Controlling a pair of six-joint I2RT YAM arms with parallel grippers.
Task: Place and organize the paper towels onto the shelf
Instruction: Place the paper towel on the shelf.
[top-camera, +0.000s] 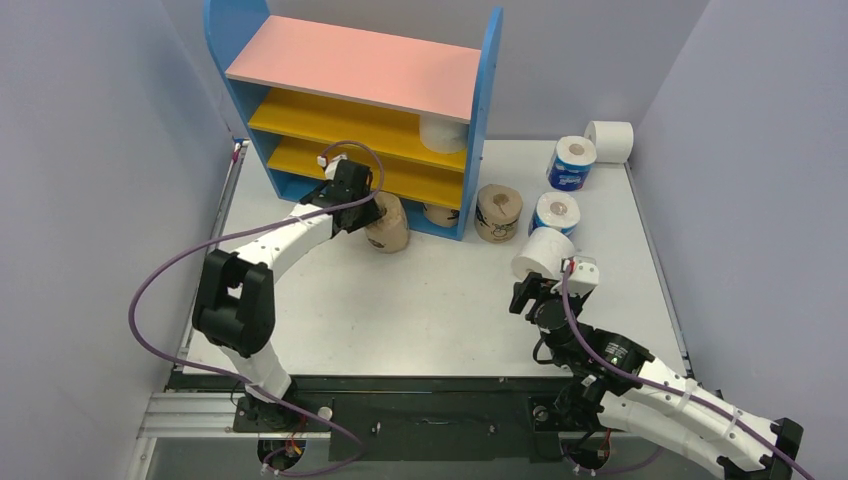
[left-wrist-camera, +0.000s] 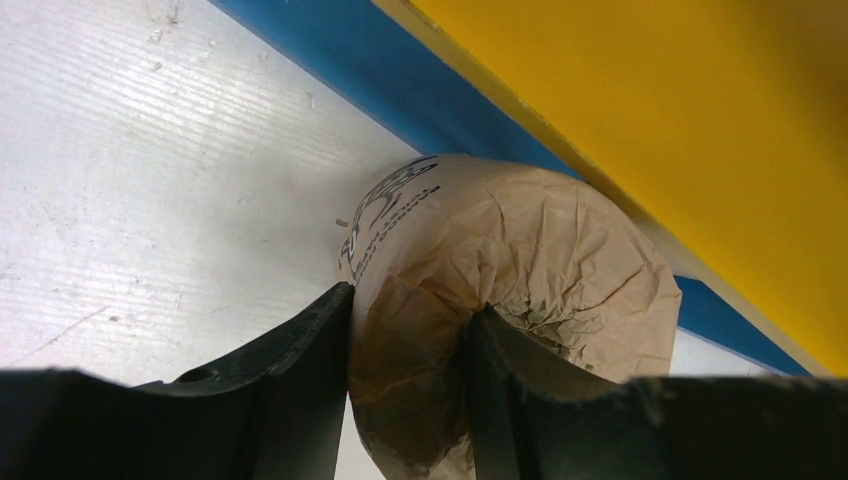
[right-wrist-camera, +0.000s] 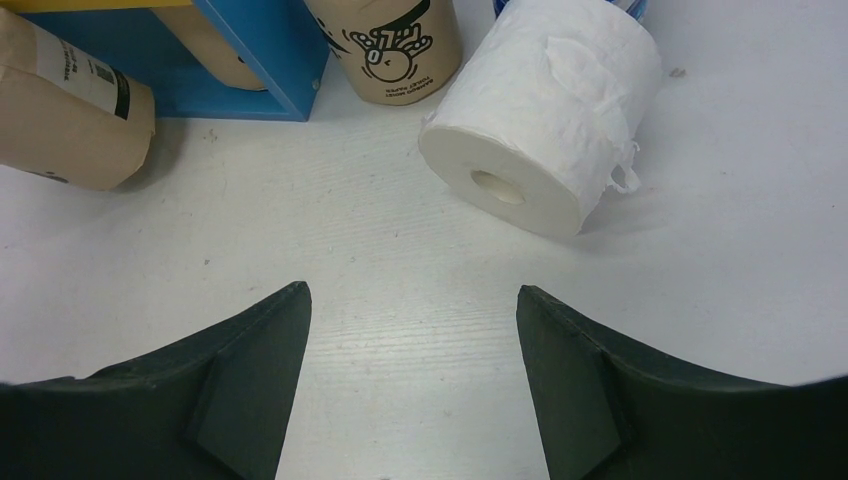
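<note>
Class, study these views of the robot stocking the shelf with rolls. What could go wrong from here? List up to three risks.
1. The left gripper pinches only part of the tan roll, denting its wrapper; it may slip or twist out.
2. That roll is close under a yellow board of the shelf; lifting could catch it.
3. The white roll lies on its side before the open right gripper; a nudge could roll it away.
</note>
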